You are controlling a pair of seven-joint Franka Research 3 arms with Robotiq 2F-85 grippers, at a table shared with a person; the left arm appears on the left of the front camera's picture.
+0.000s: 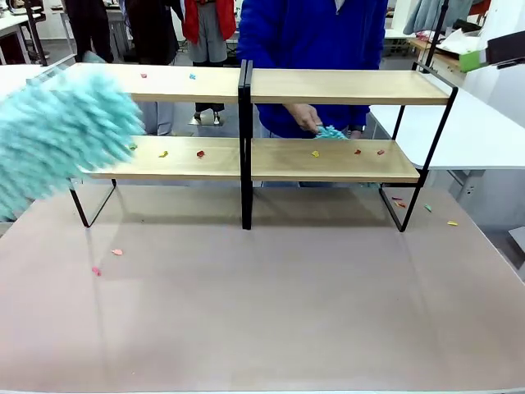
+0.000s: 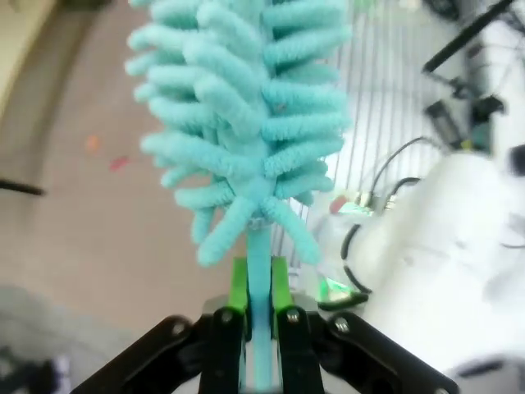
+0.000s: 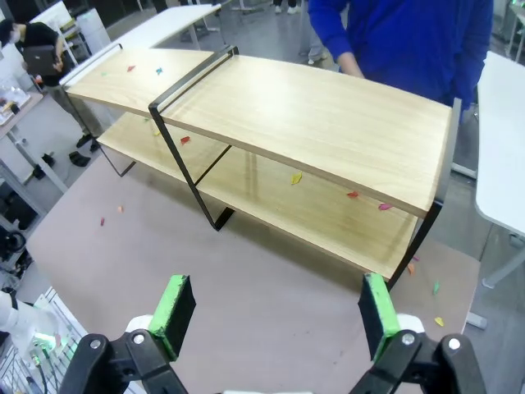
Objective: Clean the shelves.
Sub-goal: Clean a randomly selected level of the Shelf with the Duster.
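The shelves (image 1: 344, 86) stand across the table's far half, two tiers of light boards in a black frame, also seen from above in the right wrist view (image 3: 328, 123). Small coloured scraps (image 1: 200, 153) lie on both tiers. My left gripper (image 2: 259, 287) is shut on the handle of a fluffy teal duster (image 2: 246, 123). The duster (image 1: 57, 135) hangs blurred at the shelves' left end. My right gripper (image 3: 279, 308) is open and empty, high over the table's right side; one green pad (image 1: 472, 60) shows at top right. A person's hand (image 1: 305, 117) holds a teal duster (image 1: 332, 132) behind the lower right board.
More scraps lie on the tabletop at the left (image 1: 116, 252) and by the rack's right foot (image 1: 452, 222). A white table (image 1: 476, 131) stands to the right. The person in blue (image 1: 312, 33) stands behind the rack.
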